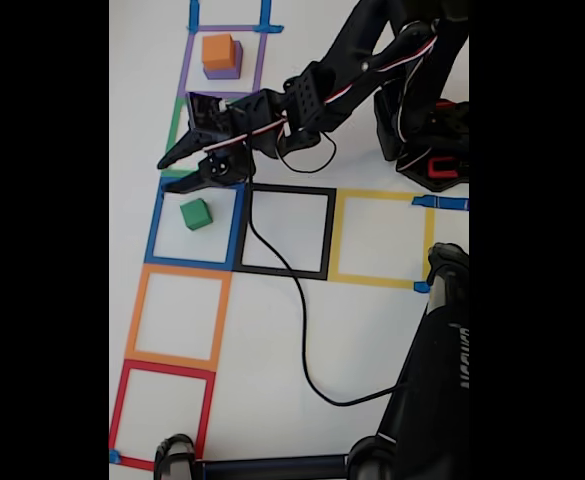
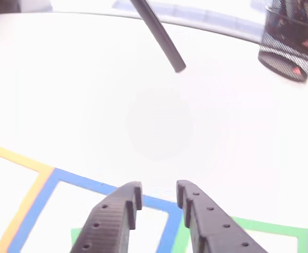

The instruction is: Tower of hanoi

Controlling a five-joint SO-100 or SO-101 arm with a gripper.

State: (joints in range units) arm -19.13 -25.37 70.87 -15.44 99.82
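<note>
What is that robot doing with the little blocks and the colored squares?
A black robot arm is playing a stacking game on taped squares. Its gripper hangs near the top edge of the blue square, jaws a little apart and holding nothing. A green cube sits alone inside that blue square. Farther up in the fixed view, an orange cube is stacked on a purple one in the purple square.

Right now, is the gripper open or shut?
Open and empty: the gripper shows a clear gap between its fingertips, with nothing held, near the blue square.
</note>
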